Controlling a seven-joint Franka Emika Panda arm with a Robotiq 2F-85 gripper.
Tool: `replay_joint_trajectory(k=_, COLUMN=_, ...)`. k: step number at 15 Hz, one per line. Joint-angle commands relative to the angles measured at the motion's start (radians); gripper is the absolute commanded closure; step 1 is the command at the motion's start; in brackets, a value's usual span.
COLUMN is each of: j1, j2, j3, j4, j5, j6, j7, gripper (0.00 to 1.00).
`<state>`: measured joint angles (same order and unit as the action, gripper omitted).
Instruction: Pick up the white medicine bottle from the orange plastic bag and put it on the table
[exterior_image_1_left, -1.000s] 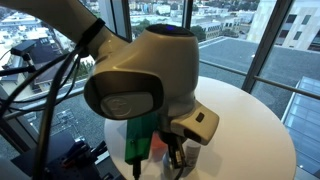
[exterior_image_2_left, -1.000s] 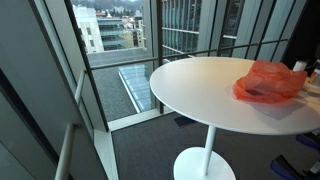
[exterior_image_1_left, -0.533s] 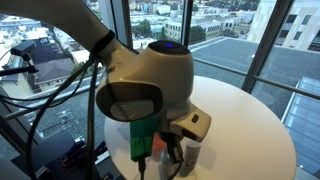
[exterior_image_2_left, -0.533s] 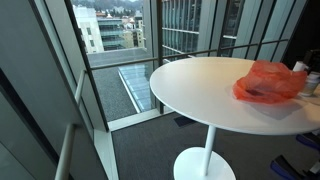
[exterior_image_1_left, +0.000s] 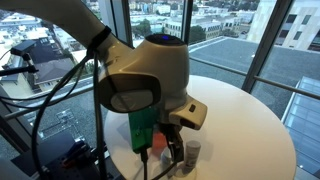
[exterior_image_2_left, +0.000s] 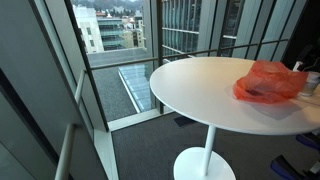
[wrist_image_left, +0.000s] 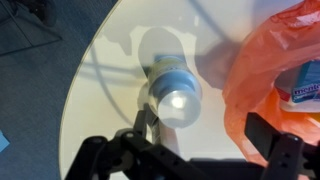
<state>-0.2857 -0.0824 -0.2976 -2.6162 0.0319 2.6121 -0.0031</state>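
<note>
The white medicine bottle (wrist_image_left: 172, 92) stands upright on the round white table (wrist_image_left: 105, 70), seen from above in the wrist view, just left of the orange plastic bag (wrist_image_left: 272, 60). My gripper (wrist_image_left: 205, 130) is open above it. The left finger (wrist_image_left: 148, 122) is close beside the bottle and the right finger (wrist_image_left: 268, 135) stands over the edge of the bag. In an exterior view the bottle (exterior_image_1_left: 190, 150) shows next to the gripper's fingers (exterior_image_1_left: 174, 152), low on the table. The bag (exterior_image_2_left: 270, 82) lies crumpled near the right side of the table (exterior_image_2_left: 200, 85).
A blue and white packet (wrist_image_left: 303, 90) shows inside the bag at the right edge. The table edge curves close on the left in the wrist view, with floor below. Glass walls and a railing surround the table (exterior_image_1_left: 240, 110). Cables hang from the arm (exterior_image_1_left: 140, 75).
The jaws have gone from half open to fully open, letting go of the bottle, which now stands on the table. The arm has shifted slightly.
</note>
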Motion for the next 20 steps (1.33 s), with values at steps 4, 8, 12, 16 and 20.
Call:
replay_joint_trajectory(k=4, j1=0.007, j2=-0.162, j3=0.046, j4=0.006, j5=-0.074, j6=-0.187, j7=0.02, gripper=0.0)
replay_joint_trajectory(k=8, j1=0.044, j2=-0.209, j3=0.093, j4=0.043, j5=-0.047, j6=-0.299, j7=0.02, gripper=0.0)
replay_joint_trajectory(k=12, j1=0.108, j2=-0.212, j3=0.126, j4=0.12, j5=0.014, j6=-0.434, j7=0.018, gripper=0.0)
replay_joint_trajectory(k=16, j1=0.145, j2=-0.23, j3=0.161, j4=0.205, j5=0.034, j6=-0.553, j7=0.045, gripper=0.0)
replay_joint_trajectory(k=20, j1=0.144, j2=-0.254, j3=0.196, j4=0.28, j5=0.003, j6=-0.659, j7=0.123, gripper=0.0)
